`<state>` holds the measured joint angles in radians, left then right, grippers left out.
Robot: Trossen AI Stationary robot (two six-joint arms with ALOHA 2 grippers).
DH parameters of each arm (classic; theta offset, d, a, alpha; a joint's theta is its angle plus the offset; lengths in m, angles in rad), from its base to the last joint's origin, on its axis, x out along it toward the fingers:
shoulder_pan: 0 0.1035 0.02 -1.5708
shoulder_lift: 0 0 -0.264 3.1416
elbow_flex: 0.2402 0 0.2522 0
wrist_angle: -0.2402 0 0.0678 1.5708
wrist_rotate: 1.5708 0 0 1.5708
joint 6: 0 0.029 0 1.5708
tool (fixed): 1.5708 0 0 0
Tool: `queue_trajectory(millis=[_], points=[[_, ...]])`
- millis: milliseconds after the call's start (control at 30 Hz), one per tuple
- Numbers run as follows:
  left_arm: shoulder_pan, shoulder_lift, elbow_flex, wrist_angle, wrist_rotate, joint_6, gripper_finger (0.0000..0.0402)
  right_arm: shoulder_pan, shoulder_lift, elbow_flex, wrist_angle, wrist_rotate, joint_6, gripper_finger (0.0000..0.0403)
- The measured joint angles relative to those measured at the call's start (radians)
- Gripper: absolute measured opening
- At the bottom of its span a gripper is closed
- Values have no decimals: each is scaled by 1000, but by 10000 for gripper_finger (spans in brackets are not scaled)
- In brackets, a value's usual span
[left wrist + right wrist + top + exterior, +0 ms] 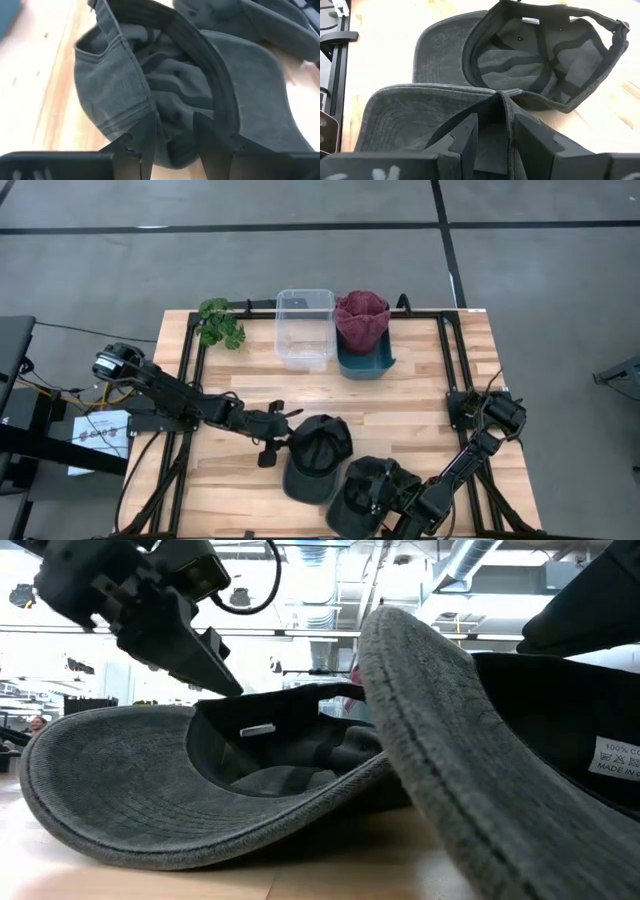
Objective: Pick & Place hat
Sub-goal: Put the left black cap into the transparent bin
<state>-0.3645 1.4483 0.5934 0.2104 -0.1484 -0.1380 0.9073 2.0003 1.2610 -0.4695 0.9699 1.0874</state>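
Looking down from the high view, we see two dark grey caps lying upside down near the lower middle of the wooden bench [420,395]. The left cap [318,457] sits just left of centre, its brim overlapped by the right cap [365,490] at the lower edge of the frame. Our left gripper [283,442] reaches in from the left and sits at the left cap's rim; in the left wrist view its fingers [145,142] stand apart, over the edge of the crown, not yet pinching the fabric. Our right gripper [395,502] comes in from the lower right, and in the right wrist view its fingers [462,137] are spread either side of the right cap's crown edge. Along the upper edge of the bench we find a green leafy sprig [220,323], a clear plastic container [305,327], and a blue bin [365,360] holding a maroon hat [361,319].
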Motion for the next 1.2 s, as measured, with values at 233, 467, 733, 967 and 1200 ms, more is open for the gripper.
queue_trajectory(millis=[233, 467, 733, 967, 1200], points=[[8, 7, 0, 7, -27, 2, 139, 0, 0, 0, 0, 0, -15, 118], [11, 28, 0, 2, -65, -24, 136, 0, -1, 0, 0, 0, -15, 118], [89, 92, 0, 14, -66, -27, 113, 0, -1, 0, 2, 0, -15, 118], [99, 23, 0, 15, -96, 4, 44, 0, -1, 0, 3, 3, -23, 118], [34, -69, 0, 13, -325, -24, 8, 0, -1, 0, 6, 17, -23, 118]])
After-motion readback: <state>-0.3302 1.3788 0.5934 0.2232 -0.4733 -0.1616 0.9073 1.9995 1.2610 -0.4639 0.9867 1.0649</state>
